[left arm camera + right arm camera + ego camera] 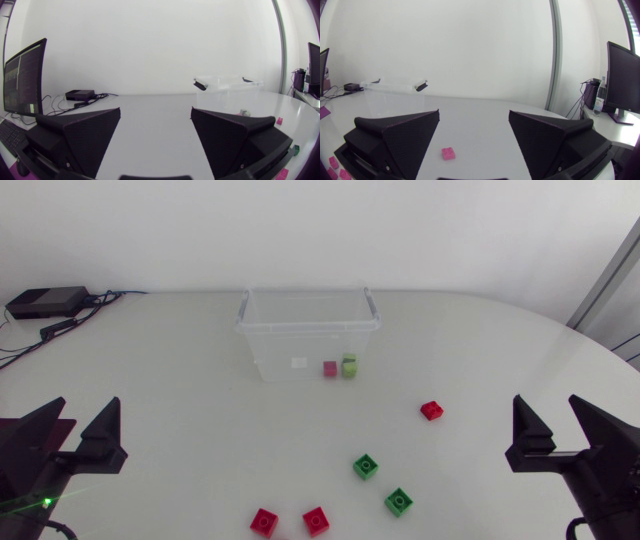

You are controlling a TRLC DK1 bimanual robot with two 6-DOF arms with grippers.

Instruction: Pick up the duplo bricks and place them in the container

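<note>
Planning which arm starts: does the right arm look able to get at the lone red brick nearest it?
Likely yes: the red brick sits alone on the table, nothing standing between it and the open right gripper.

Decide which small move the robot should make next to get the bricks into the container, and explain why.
Probably swing the right gripper toward the lone red brick: the gripper is open and empty, that brick lies closest to it on the table, and it shows just ahead of it in the right wrist view.
</note>
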